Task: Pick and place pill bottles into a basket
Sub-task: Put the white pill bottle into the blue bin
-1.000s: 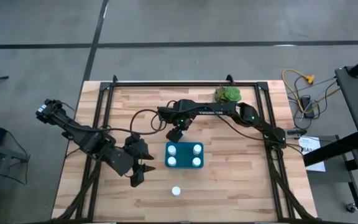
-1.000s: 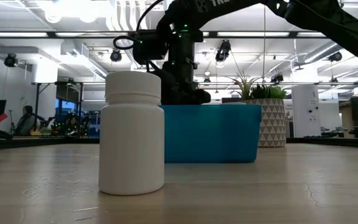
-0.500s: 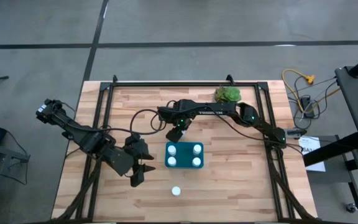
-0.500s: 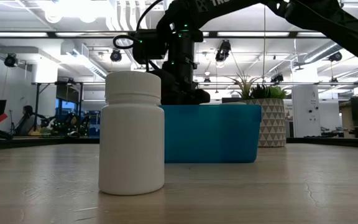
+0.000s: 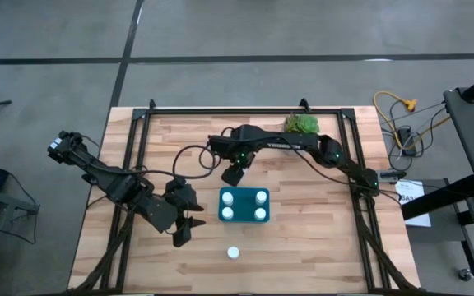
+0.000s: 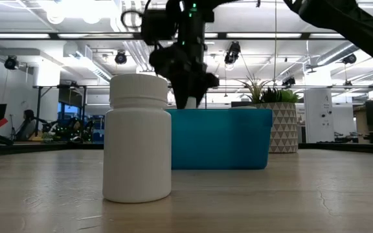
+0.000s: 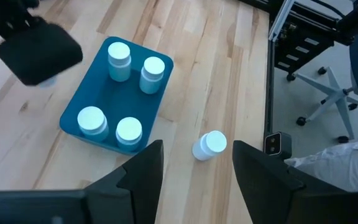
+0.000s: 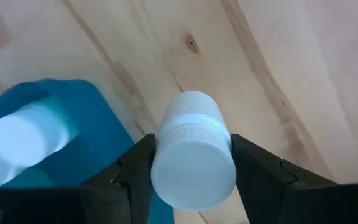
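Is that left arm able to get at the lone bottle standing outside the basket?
Probably yes. The left tool hangs open near the lone bottle, with only bare wood between them. The right tool holds another bottle beyond the basket, out of the way.

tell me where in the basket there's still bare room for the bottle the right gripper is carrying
The basket is bare through its middle, between the two pairs of pill bottles standing at its ends; those ends are crowded. The right gripper holds its bottle above the wood just beside the basket. One loose bottle stands outside, near the left gripper.
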Controlling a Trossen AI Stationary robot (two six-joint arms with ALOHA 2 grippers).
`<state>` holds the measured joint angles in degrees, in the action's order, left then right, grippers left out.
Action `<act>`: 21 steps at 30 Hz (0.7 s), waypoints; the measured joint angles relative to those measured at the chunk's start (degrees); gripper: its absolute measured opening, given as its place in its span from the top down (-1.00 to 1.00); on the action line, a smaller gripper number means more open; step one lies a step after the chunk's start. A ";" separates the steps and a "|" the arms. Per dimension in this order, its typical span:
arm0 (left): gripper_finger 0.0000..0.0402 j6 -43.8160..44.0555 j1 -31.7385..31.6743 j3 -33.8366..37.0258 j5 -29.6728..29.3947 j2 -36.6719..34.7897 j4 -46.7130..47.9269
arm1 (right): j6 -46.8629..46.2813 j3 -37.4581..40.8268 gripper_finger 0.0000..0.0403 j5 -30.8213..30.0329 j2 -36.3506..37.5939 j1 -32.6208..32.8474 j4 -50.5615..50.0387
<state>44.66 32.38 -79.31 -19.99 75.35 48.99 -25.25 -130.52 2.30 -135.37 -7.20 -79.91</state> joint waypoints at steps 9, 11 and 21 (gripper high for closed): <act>0.12 0.00 0.37 0.02 0.20 -0.17 0.00 | -0.05 -4.22 0.14 -1.00 4.35 3.48 -4.61; 0.12 0.00 0.38 0.02 0.24 -0.20 -0.01 | -0.70 -4.18 0.14 -0.98 5.61 4.84 -4.90; 0.12 -0.02 0.46 0.02 0.24 -0.20 0.00 | -4.58 -4.13 0.14 -2.30 6.89 10.26 -4.73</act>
<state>44.64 32.84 -79.29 -19.75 75.16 48.99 -29.82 -134.65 0.01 -128.49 3.06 -84.64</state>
